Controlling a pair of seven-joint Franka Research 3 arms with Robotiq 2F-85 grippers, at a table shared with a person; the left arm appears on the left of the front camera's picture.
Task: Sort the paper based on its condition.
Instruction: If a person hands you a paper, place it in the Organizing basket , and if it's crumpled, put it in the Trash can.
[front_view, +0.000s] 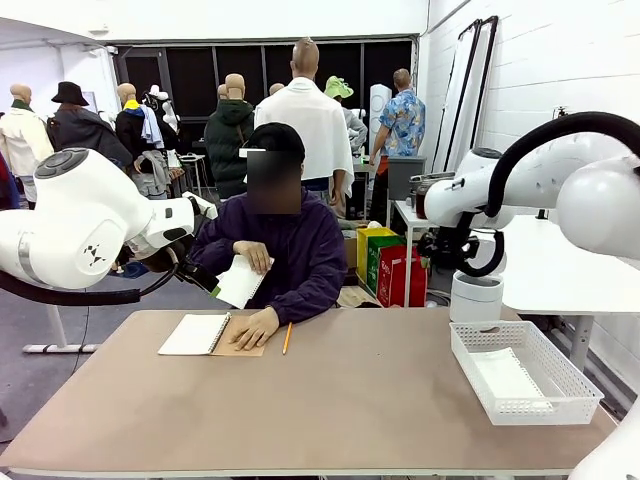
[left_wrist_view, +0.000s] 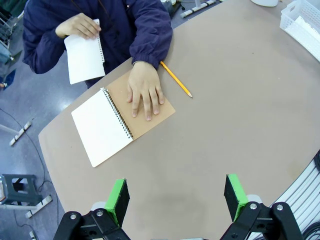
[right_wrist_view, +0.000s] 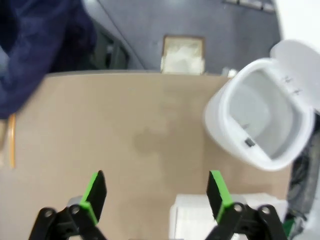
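Observation:
The person at the far side holds one white sheet of paper (front_view: 240, 281) (left_wrist_view: 84, 57) up in one hand, ragged edge showing. Their other hand (left_wrist_view: 145, 95) lies flat on the brown cover of an open spiral notebook (front_view: 195, 334) (left_wrist_view: 102, 125). Another white sheet (front_view: 505, 376) lies in the white lattice basket (front_view: 580, 385) at the right. My left gripper (left_wrist_view: 176, 200) hangs open high above the table's near left, empty. Above the table's right end my right gripper (right_wrist_view: 156, 195) is also open and empty, between the basket (right_wrist_view: 187, 212) and a white bin (right_wrist_view: 260, 117).
A yellow pencil (front_view: 287, 338) (left_wrist_view: 176, 80) lies on the table beside the notebook. The round white bin (front_view: 476, 298) stands behind the basket at the table's far right edge. The brown tabletop (front_view: 350, 400) is bare in the middle and front.

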